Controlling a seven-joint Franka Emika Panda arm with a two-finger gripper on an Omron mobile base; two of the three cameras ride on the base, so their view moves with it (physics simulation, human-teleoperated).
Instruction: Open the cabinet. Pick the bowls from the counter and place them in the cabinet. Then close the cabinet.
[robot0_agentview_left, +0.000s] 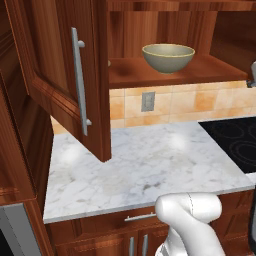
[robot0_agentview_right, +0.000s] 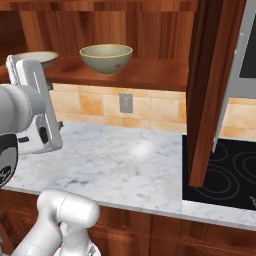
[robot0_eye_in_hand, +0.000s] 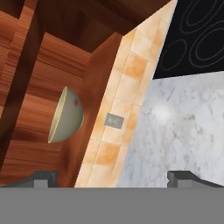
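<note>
The jaws are spread wide and hold nothing; the gripper (robot0_eye_in_hand: 113, 177) is seen in the hand view aimed past the deep bowl (robot0_eye_in_hand: 65, 116), which is set on the shelf of the cabinet (robot0_agentview_left: 165, 75). A second, shallower bowl (robot0_agentview_right: 39, 58) appears — partly hidden by the arm — on the same shelf in the right base view. The counter (robot0_agentview_left: 145, 165) carries no bowls. Both doors stand open, so closing is judged to remain. A door (robot0_agentview_left: 65, 75) could be struck edge-on by the arm, or a bowl nudged, if the swing is cut close. The long handle (robot0_agentview_left: 80, 82) is shown in the left base view.
</note>
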